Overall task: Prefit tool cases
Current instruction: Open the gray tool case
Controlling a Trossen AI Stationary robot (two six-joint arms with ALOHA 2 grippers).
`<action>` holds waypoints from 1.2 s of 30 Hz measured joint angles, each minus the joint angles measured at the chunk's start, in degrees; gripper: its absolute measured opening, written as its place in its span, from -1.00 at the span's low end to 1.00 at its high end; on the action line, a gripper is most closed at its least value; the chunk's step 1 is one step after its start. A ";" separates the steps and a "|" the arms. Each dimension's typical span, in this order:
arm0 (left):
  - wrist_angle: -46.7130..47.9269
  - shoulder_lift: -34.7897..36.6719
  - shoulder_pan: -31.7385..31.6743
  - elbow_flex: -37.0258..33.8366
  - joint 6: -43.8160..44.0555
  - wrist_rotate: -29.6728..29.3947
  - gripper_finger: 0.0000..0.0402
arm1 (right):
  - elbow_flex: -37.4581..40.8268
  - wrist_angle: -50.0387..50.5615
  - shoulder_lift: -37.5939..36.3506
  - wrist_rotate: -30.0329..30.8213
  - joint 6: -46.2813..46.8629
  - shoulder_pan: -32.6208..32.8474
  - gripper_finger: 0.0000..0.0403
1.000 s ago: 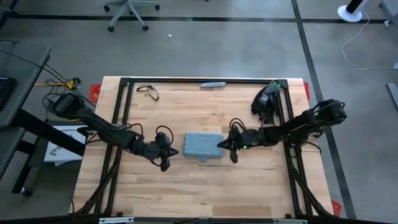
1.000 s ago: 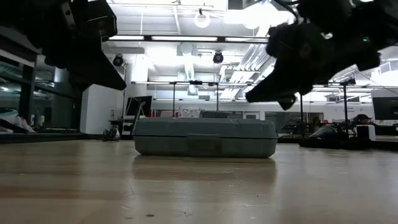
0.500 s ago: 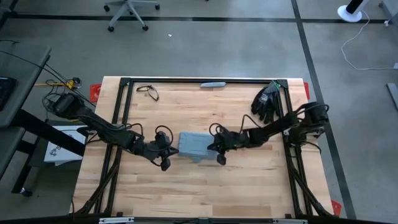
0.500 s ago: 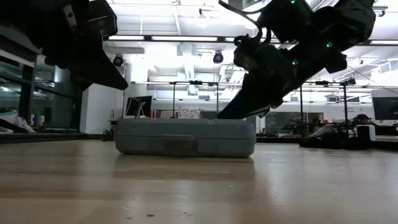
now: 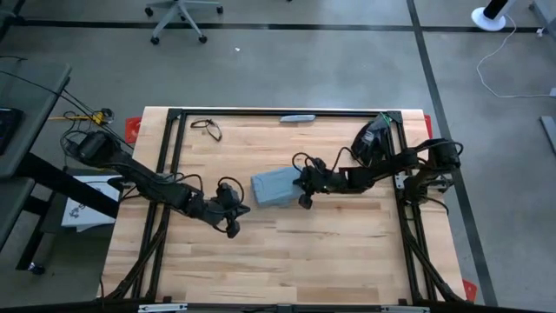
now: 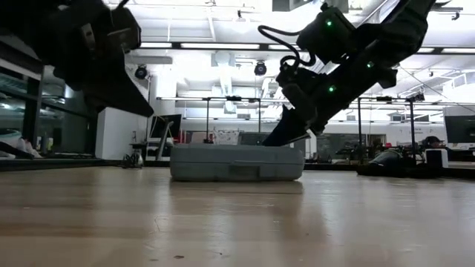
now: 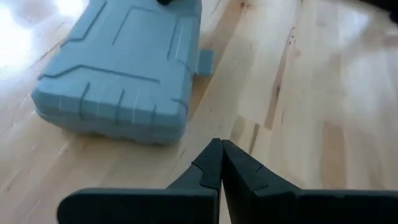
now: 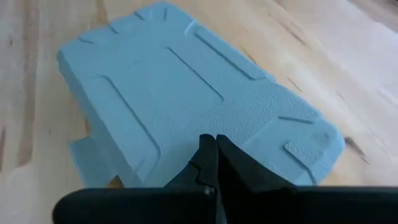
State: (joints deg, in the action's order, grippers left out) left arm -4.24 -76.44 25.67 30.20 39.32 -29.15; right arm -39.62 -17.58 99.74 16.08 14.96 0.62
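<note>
The grey-blue tool case lies shut and flat on the wooden table, turned a little askew, its small handle tab on its near side. My right gripper is shut, and its fingertips are on the case's right end. In the low view the right gripper slants down onto the case's top edge. My left gripper is shut and hovers off the case's near left corner, clear of it. The left wrist view shows the case just beyond the left gripper's fingertips. My right gripper presses its shut fingertips on the case's lid near its right end. It slants down from the table's right. The case rests flat on the table under it.
A black glove lies at the far right by the black frame rail. A pair of glasses lies at the far left, and a slim grey thing at the far edge. Bare wood spreads toward the near edge.
My right gripper has gone toward the table's left, then toward its far edge, dipping lower, with its shut fingers against the case. The case has slid left, then toward the far edge, and turned askew. It stays flat on the table.
</note>
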 joint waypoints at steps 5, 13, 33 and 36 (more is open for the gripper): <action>-0.01 -3.69 -0.04 -0.02 2.21 -0.04 -1.00 | 0.09 0.39 0.05 2.96 0.04 -0.59 -1.00; -1.10 -8.33 -0.04 -0.02 4.10 -3.63 -1.00 | 0.38 -1.10 -0.92 3.66 -2.65 0.69 -1.00; -2.64 -9.31 -0.21 -0.02 5.61 -18.24 -1.00 | 1.76 22.38 -14.17 8.52 -2.47 1.27 -1.00; -2.84 -9.31 -0.41 -0.02 6.08 -19.03 -1.00 | 4.23 22.55 -14.19 8.52 0.08 1.31 -1.00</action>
State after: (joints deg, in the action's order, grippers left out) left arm -7.09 -85.76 25.26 30.17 45.40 -48.17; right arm -35.39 4.96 85.56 24.60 15.04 1.93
